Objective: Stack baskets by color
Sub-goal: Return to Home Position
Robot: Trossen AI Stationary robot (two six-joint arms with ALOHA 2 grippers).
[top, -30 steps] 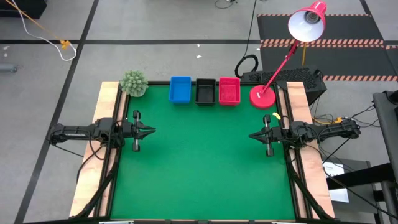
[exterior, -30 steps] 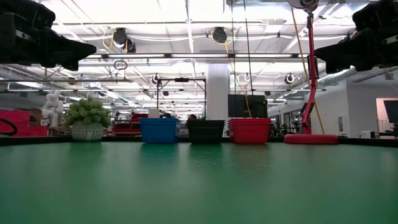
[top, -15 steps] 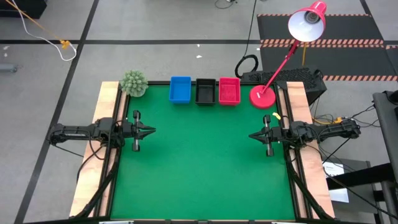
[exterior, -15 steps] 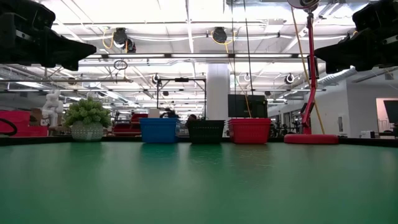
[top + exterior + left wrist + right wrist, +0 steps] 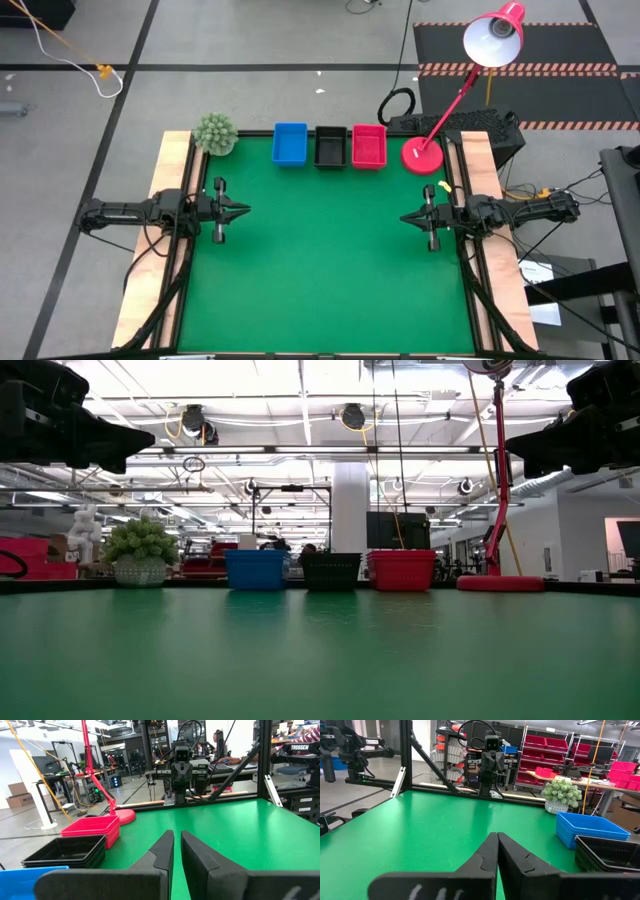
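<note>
Three basket stacks stand in a row on the green mat at the table's far edge: blue (image 5: 290, 144), black (image 5: 330, 147) and red (image 5: 368, 146), each resting on its bottom. In the left wrist view the black (image 5: 65, 851) and red (image 5: 92, 827) ones show layered rims, one basket nested in another. My left gripper (image 5: 245, 211) hangs level over the table's left side, its fingers (image 5: 176, 834) shut but for a thin slit, with nothing between them. My right gripper (image 5: 405, 218) hangs level over the right side, shut and empty (image 5: 497, 835). Both are far from the baskets.
A small green spiky plant (image 5: 214, 133) sits at the far left corner, left of the blue stack. A red lamp's round base (image 5: 422, 156) stands at the far right corner, right of the red stack, its head (image 5: 494, 38) beyond the table. Bare green mat (image 5: 320, 260) lies between the arms.
</note>
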